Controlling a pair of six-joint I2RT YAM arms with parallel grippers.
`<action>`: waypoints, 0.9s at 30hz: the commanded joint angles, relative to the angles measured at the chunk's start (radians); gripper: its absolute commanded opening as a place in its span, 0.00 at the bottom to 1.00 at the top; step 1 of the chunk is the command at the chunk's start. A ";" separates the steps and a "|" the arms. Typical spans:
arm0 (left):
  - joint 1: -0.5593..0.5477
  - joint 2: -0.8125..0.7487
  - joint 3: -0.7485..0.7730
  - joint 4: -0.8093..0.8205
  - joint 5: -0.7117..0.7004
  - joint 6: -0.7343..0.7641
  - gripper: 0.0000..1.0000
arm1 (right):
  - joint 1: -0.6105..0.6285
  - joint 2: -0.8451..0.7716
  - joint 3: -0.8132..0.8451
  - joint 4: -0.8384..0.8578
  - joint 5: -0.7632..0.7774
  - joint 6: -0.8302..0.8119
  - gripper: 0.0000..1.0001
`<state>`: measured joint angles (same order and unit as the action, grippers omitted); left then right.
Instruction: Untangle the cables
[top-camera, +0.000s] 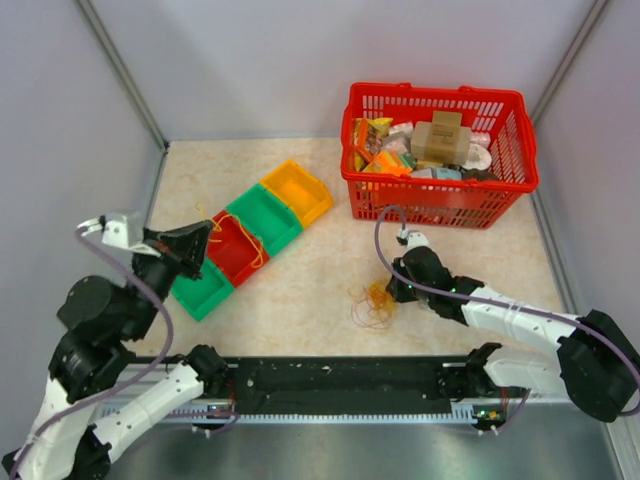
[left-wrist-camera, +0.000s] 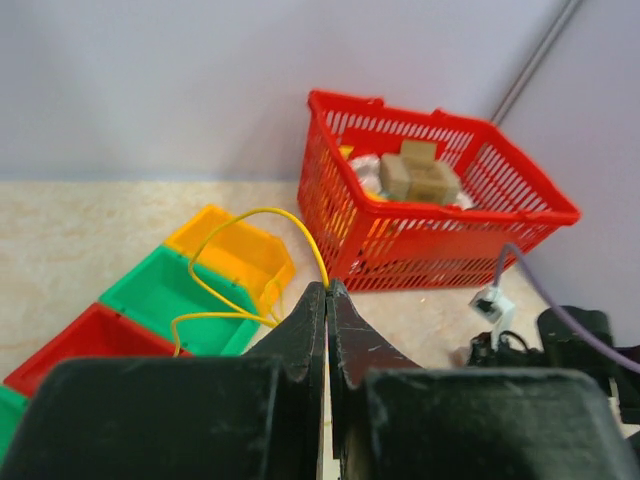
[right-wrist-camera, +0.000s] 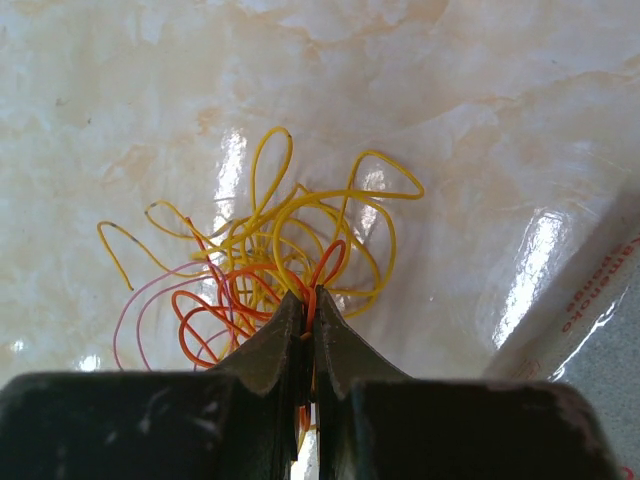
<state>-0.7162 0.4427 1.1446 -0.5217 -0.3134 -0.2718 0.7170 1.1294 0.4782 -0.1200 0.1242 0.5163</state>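
The cables (top-camera: 373, 303) lie as a small tangle of thin yellow, orange and pinkish loops (right-wrist-camera: 270, 250) on the table's near middle. My right gripper (top-camera: 393, 290) is at the tangle's right edge, shut (right-wrist-camera: 309, 296) on an orange loop pinched between its tips. My left gripper (top-camera: 205, 240) hovers over the row of bins at the left. It is shut (left-wrist-camera: 328, 288) on one separate yellow cable (left-wrist-camera: 240, 215), which loops out from the tips and down over the red bin (top-camera: 235, 250) and green bin (left-wrist-camera: 160, 295).
Four bins sit in a diagonal row at the left: yellow (top-camera: 297, 190), green (top-camera: 263, 217), red and another green (top-camera: 203, 290). A red basket (top-camera: 500, 190) full of packages stands at the back right. Walls close in on three sides.
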 joint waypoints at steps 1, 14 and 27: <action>-0.002 0.131 -0.023 -0.081 -0.087 -0.055 0.00 | -0.007 -0.043 0.033 0.026 -0.070 -0.038 0.00; 0.122 0.468 -0.160 0.324 0.083 -0.072 0.00 | -0.005 -0.095 0.011 0.029 -0.100 -0.029 0.00; 0.357 0.795 -0.013 0.597 0.459 -0.214 0.00 | -0.007 -0.215 -0.018 0.005 -0.109 0.001 0.00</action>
<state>-0.3840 1.2232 1.0405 -0.0830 0.0345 -0.4427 0.7170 0.9443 0.4648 -0.1268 0.0235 0.5076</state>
